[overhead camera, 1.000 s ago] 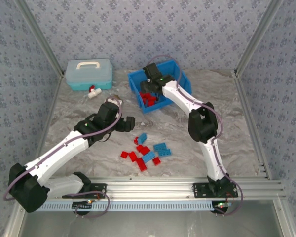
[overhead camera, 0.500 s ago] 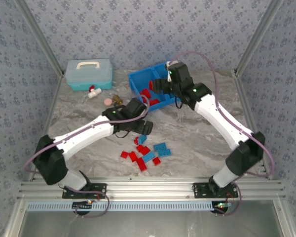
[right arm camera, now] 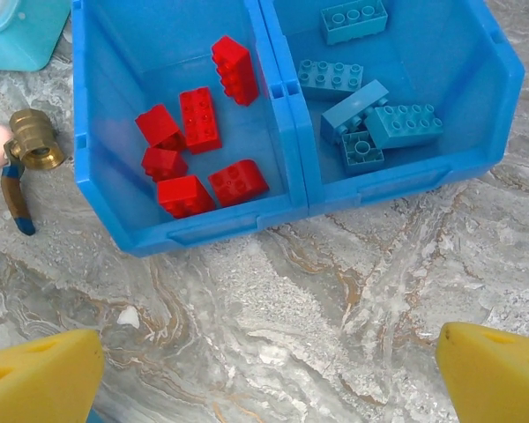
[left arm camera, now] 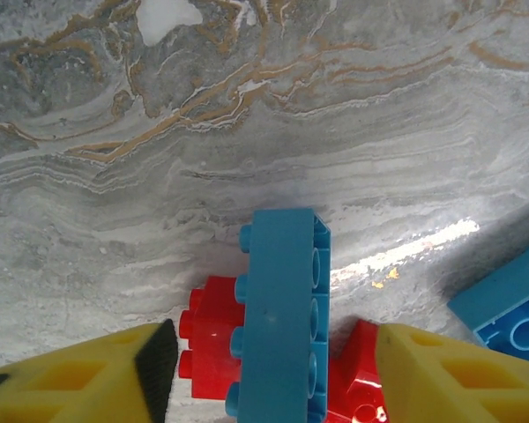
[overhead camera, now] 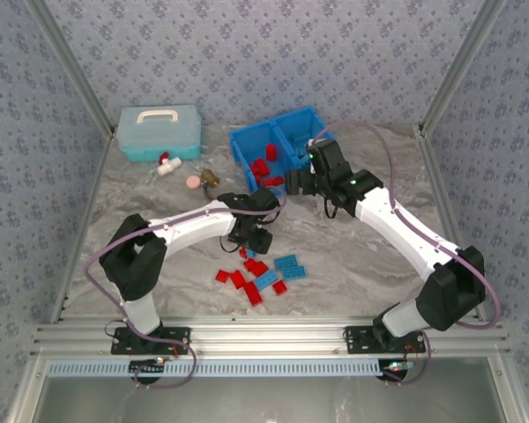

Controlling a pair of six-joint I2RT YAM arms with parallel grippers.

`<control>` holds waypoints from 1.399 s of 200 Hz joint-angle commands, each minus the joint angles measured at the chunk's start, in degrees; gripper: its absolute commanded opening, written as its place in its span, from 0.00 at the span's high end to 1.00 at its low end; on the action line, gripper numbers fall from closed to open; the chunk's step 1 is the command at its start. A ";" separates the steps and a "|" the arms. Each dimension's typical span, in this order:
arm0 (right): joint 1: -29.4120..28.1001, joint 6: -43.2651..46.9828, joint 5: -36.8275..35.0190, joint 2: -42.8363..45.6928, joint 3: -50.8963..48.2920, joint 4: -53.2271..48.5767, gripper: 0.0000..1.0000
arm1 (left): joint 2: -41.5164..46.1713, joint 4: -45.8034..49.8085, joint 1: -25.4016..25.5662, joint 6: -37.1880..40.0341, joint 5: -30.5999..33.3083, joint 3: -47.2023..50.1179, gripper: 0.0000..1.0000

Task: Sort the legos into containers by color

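Overhead, the grey, marble-veined tabletop (overhead camera: pixel 361 256) sat inside blue-grey patterned walls (overhead camera: pixel 247 53), with an aluminium rail (overhead camera: pixel 273 333) along its near edge. Toward the back stood the blue bin (overhead camera: pixel 238 145). A teal case (overhead camera: pixel 159 132) stood well to its left, and a brass fitting (overhead camera: pixel 210 178) and pink disc (overhead camera: pixel 193 182) lay between the two.

Seen from the right wrist, the bin's left compartment (right arm camera: pixel 150 44) held six red legos (right arm camera: pixel 198 119), and its right compartment (right arm camera: pixel 450 62) held about five light blue legos (right arm camera: pixel 401 123). The loose legos (overhead camera: pixel 260 275), both colours mixed, lay in front of the bin, toward the arm bases.

The left end effector (left arm camera: pixel 269 352) was down at that pile and partly open. Its yellow fingers (left arm camera: pixel 441 370) straddled a light blue brick (left arm camera: pixel 282 291) lying across a red brick (left arm camera: pixel 210 330). A gap showed on each side, so nothing was gripped. The right end effector (right arm camera: pixel 269 370) was spread wide and empty, just in front of the bin.

A second earlier the right end effector had been over the bin; it had since lifted higher and backed off the bin. The left one, then short of the pile, had reached in over it.
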State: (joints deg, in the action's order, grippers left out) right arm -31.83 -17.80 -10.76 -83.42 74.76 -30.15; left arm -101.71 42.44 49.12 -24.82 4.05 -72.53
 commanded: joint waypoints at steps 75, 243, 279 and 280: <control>0.57 -1.05 -0.36 0.78 0.44 0.32 0.01 | -1.37 -0.65 0.99 -1.67 -0.41 2.57 0.54; 2.02 -6.80 -5.49 13.85 -4.74 0.13 0.00 | -10.13 -12.52 -3.75 4.59 3.14 -32.15 0.82; 3.07 -7.68 -5.79 17.37 -5.94 -2.04 0.00 | -27.47 -12.70 -6.77 5.68 7.06 -57.04 0.83; 3.08 -7.73 -5.82 17.48 -5.94 -2.07 0.00 | -28.14 -12.67 -6.81 5.80 7.22 -57.95 0.83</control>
State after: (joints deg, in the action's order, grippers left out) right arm -29.43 -23.62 -14.74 -68.12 69.78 -30.06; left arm -119.28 30.30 43.97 -21.54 7.29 -118.17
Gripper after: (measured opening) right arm 0.999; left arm 0.251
